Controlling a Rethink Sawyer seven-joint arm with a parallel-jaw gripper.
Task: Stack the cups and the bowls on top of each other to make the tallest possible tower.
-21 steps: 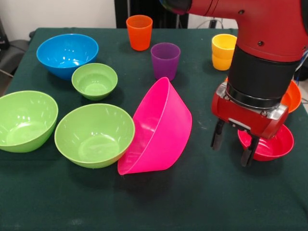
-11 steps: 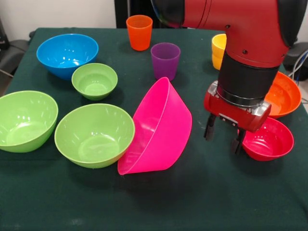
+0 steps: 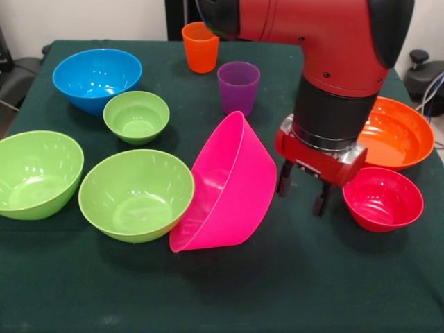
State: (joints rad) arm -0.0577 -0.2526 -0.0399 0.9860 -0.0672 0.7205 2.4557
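Claw (image 3: 302, 196) open, empty, hovering between pink bowl (image 3: 232, 187) and red bowl (image 3: 383, 198) | pink bowl tipped on its side against a green bowl (image 3: 136, 194) on the counter (image 3: 291, 277) | looks light, glossy, slippery: pinch the thin rim.

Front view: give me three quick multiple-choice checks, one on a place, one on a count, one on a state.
1. Where is the gripper?
A. over the blue bowl
B. between the pink bowl and the red bowl
C. inside the orange cup

2. How many lime green bowls show?
A. one
B. two
C. three

3. How does the pink bowl lie?
A. tipped on its side
B. upright
C. upside down

Answers:
1 B: its open jaws hang between the pink bowl and the red bowl.
2 C: one small, two larger.
3 A: its rim faces sideways, toward a lime green bowl.
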